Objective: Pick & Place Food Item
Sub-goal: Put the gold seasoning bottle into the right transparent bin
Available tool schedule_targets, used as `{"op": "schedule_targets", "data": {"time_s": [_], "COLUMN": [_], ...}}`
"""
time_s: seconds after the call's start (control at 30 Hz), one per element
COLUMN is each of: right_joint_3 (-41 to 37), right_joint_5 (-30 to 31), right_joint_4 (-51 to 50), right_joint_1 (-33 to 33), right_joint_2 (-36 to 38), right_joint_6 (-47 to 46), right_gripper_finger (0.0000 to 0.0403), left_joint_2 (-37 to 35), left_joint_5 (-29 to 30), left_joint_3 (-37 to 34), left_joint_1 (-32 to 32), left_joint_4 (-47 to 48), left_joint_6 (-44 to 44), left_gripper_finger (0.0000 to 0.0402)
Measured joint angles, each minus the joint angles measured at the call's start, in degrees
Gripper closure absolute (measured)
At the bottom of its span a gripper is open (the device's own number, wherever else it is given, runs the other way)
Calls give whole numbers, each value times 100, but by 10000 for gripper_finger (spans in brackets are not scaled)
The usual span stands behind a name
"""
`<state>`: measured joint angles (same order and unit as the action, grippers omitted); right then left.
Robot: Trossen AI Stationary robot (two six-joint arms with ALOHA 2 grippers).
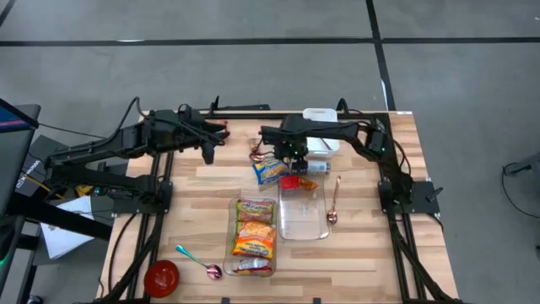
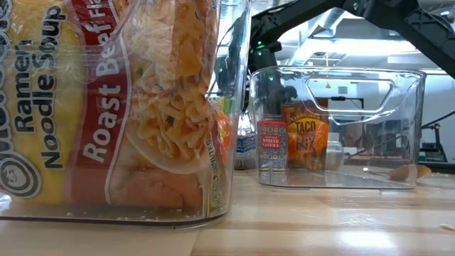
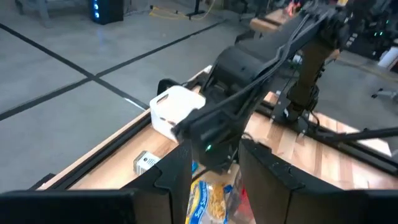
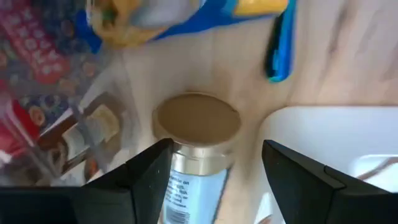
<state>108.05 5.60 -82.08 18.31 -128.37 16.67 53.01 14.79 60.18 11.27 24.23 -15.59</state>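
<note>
A small jar with a tan lid and a blue-white label sits on the table beside a white tub. My right gripper is open above it with a finger on each side, and it also shows in the high view. A blue-yellow packet lies just left of it. A clear bin holds a red-capped spice jar and a taco mix packet at its far end. My left gripper is open and empty in the air at the far left.
A second clear bin holds ramen noodle packs near the front edge. A spoon lies right of the clear bins. A red bowl and a teal-handled spoon are at the front left.
</note>
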Motion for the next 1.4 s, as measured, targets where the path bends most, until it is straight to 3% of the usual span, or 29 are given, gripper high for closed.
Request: {"op": "schedule_targets", "data": {"time_s": [1.4], "right_joint_3": [-15], "right_joint_5": [-458], "right_joint_4": [-121], "right_joint_1": [117], "right_joint_2": [-123], "right_joint_6": [-226], "right_gripper_finger": [158], "left_joint_2": [0], "left_joint_5": [-28], "left_joint_3": [0], "left_joint_1": [0], "left_joint_4": [-240], "left_joint_6": [-400], "left_gripper_finger": [275]}}
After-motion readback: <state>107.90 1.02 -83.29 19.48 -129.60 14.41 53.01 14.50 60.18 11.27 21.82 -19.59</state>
